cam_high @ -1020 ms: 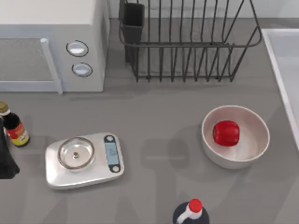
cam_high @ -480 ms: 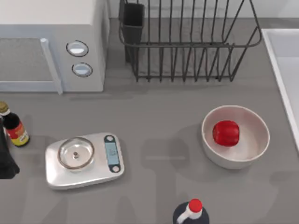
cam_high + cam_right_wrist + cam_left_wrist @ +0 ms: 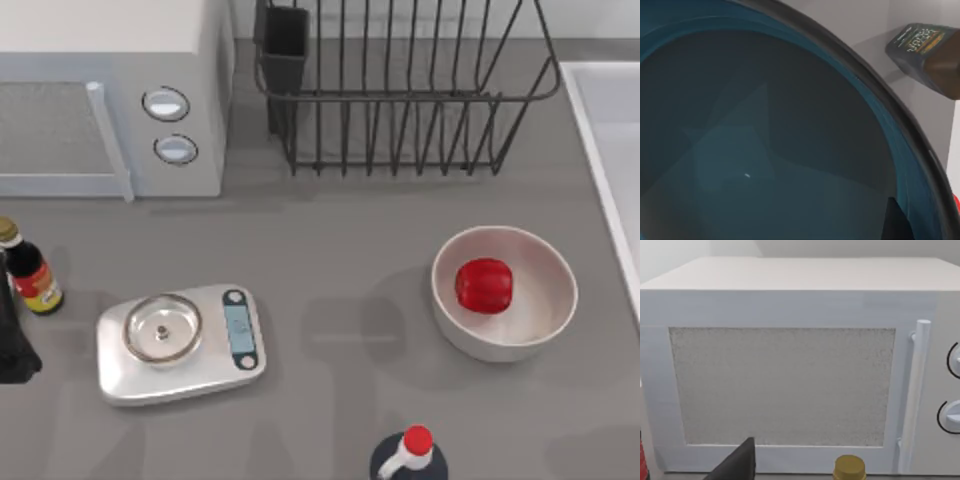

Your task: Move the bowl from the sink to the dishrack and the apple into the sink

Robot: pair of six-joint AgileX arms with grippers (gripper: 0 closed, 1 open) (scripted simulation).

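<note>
Nothing moved, glossy red apple [image 3: 484, 285]

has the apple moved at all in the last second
No. The apple sits at the same spot inside the white bowl, unchanged against the dishrack.

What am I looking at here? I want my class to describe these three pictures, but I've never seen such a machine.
Two simulated robot arms with claws work at a table. One camera looks down on a microwave, dishrack, sink, kitchen scale, sauce bottle, red-capped bottle, and an apple inside a white bowl. The left arm sits at the left edge; its wrist camera faces the microwave. The right wrist camera looks closely into the teal bowl; whether it is held, I cannot tell.
</note>
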